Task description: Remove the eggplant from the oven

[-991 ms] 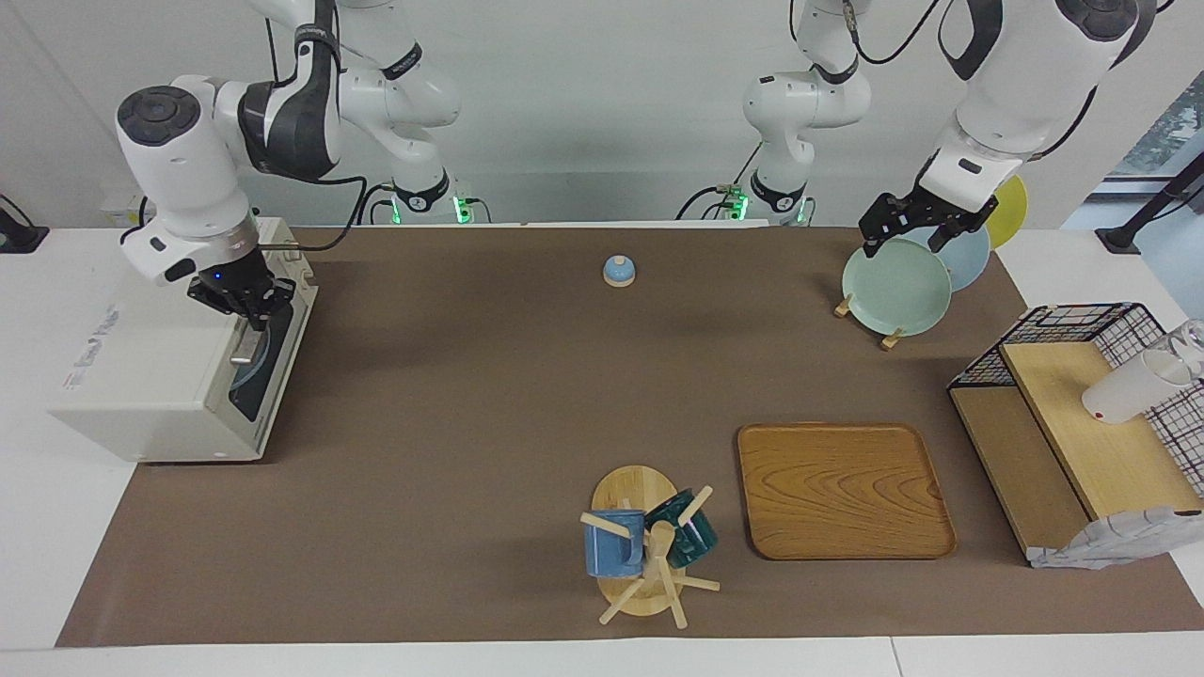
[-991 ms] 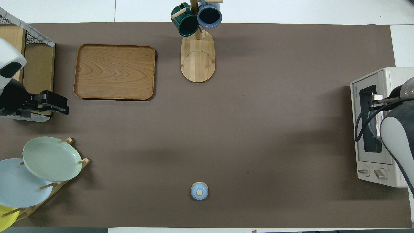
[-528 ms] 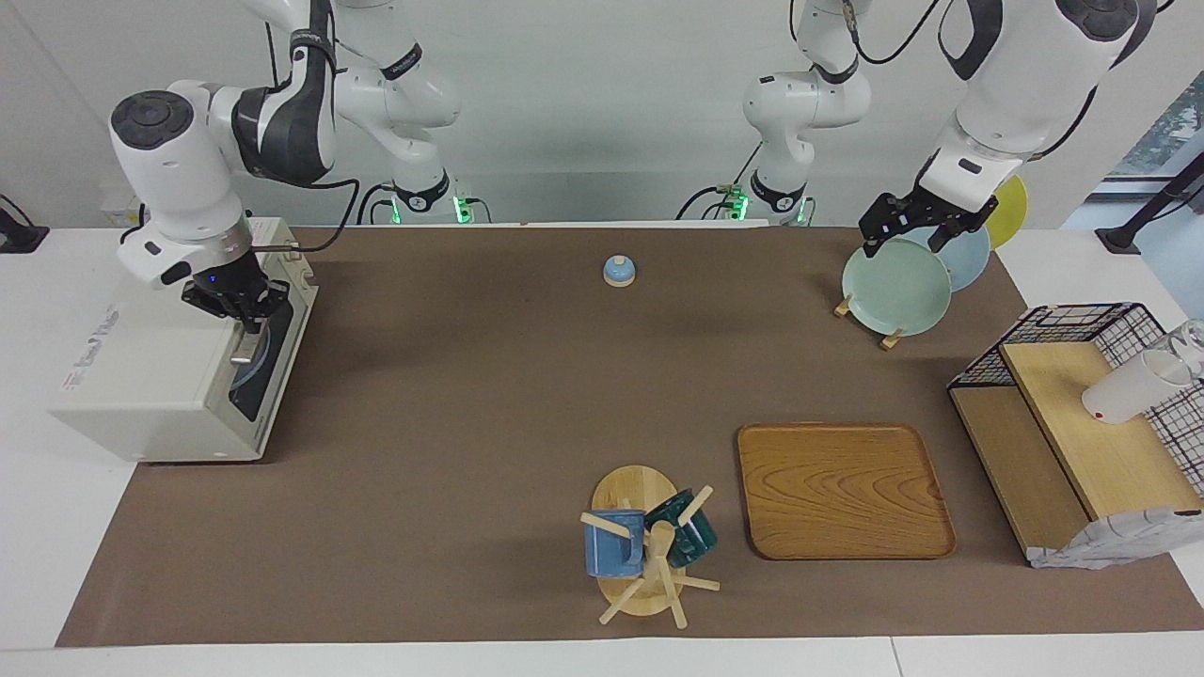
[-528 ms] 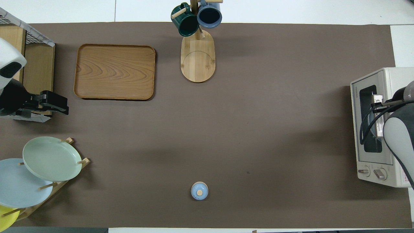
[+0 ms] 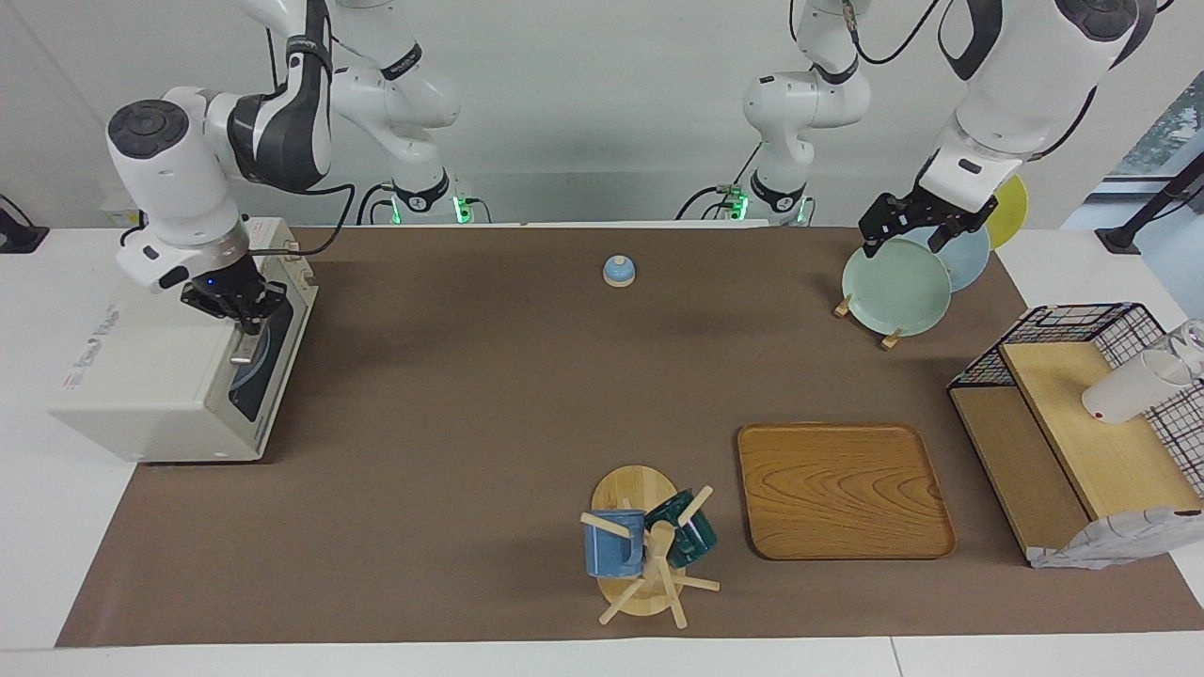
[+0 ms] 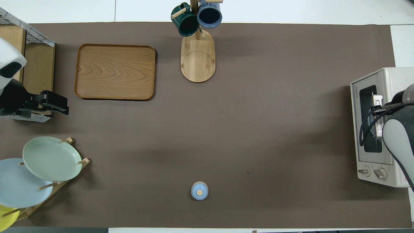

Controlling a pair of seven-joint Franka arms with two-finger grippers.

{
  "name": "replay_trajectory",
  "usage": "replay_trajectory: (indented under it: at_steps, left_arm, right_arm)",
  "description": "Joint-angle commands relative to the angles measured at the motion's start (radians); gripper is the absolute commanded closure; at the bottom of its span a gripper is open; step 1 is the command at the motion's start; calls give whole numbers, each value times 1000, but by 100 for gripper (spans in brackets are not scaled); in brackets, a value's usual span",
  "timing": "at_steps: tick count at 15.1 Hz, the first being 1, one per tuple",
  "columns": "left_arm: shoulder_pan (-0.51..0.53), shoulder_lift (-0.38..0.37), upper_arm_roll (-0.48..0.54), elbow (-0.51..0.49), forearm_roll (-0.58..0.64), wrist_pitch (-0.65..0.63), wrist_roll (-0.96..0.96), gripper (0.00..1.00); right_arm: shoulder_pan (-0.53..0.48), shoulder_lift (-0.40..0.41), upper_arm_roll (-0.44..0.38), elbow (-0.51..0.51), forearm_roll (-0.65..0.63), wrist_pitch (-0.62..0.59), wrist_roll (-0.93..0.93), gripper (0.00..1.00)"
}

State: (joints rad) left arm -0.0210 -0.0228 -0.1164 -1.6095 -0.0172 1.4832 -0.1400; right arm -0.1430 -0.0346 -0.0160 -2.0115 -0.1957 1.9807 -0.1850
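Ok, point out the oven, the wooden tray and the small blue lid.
oven (image 5: 150, 376): facing view, on its white top panel.
wooden tray (image 5: 842, 489): facing view, on its bare floor.
small blue lid (image 6: 199, 191): overhead view, beside its knob.

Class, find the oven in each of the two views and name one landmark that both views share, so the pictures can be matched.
Facing view: the oven is at the picture's left edge, at the right arm's end of the table, door shut.
Overhead view: the oven is at the picture's right edge, partly covered by the right arm.
Shared landmark: the mug rack, bottom centre in the facing view, top centre in the overhead view.
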Motion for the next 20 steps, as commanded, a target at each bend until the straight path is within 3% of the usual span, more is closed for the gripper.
replay_trajectory:
  at_steps: [1,6,11,20]
  left_arm:
    - [7,-3,-2,-3,-6,11,-7,0]
    - [7,-3,-2,-3,-6,11,-7,0]
    - [7,-3,-2,-3,-7,6,-7,0]
    - [9,-3,-2,-3,-6,11,-7,0]
  right_arm:
    - [-13,-8,10,-64,1,69,-1,100]
    - [16,18,11,-90,90,127,7,100]
    - [62,27,11,-92,99,139,50,100]
    - [114,157,13,-150,143,355,116,100]
